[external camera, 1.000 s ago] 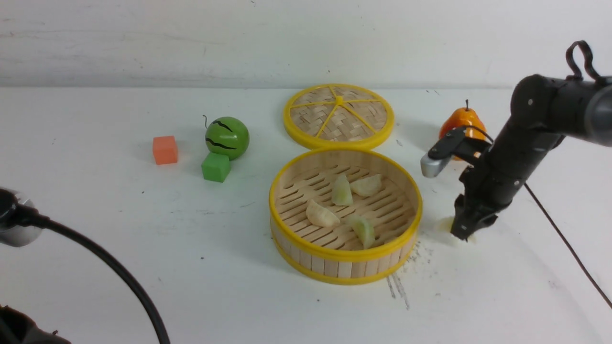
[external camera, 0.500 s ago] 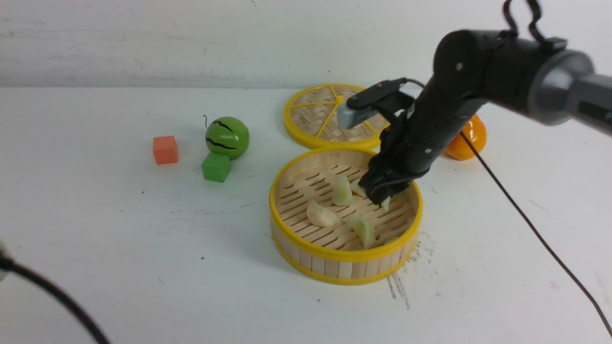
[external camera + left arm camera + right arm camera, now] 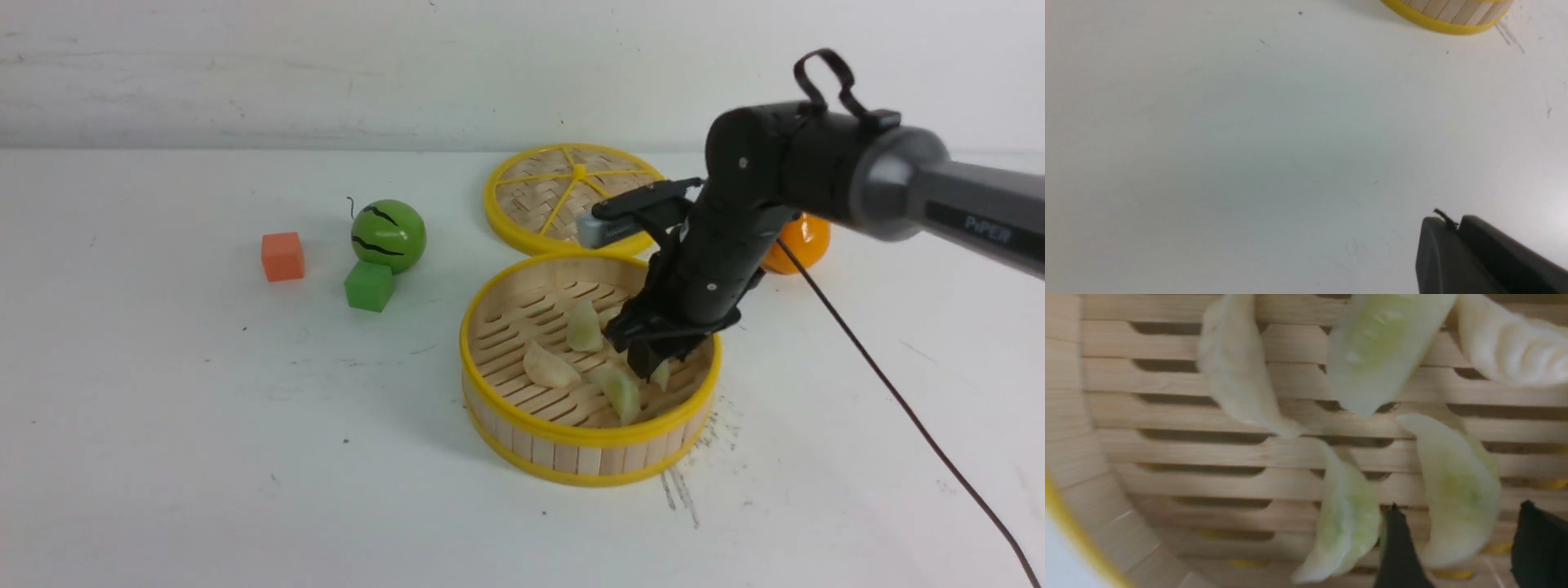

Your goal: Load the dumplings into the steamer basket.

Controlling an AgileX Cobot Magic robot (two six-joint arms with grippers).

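Observation:
The steamer basket [image 3: 588, 437] stands mid-table, and several pale dumplings lie on its slatted floor [image 3: 1069, 416]. In the front view I see dumplings at the back [image 3: 584, 327], at the left [image 3: 549, 367] and at the front [image 3: 618, 390]. My right gripper [image 3: 649, 363] reaches down inside the basket on its right side. In the right wrist view it [image 3: 1461, 506] is open, and a pale green dumpling [image 3: 1457, 490] lies on the slats between its fingers. Another dumpling [image 3: 1347, 522] lies just beside one finger. My left gripper [image 3: 1453, 226] is shut and empty over bare table, well in front of the basket.
The woven lid [image 3: 578, 198] lies flat behind the basket. A toy watermelon [image 3: 389, 235], a green cube [image 3: 369, 286] and an orange cube [image 3: 282, 256] sit to the left. An orange pear [image 3: 804, 241] shows behind my right arm, whose cable [image 3: 898, 408] trails across the table's right side.
My right gripper carried a dumpling from the table right of the basket into it, lowered and opened. The dumpling now lies on the slats. My left arm left the front view.

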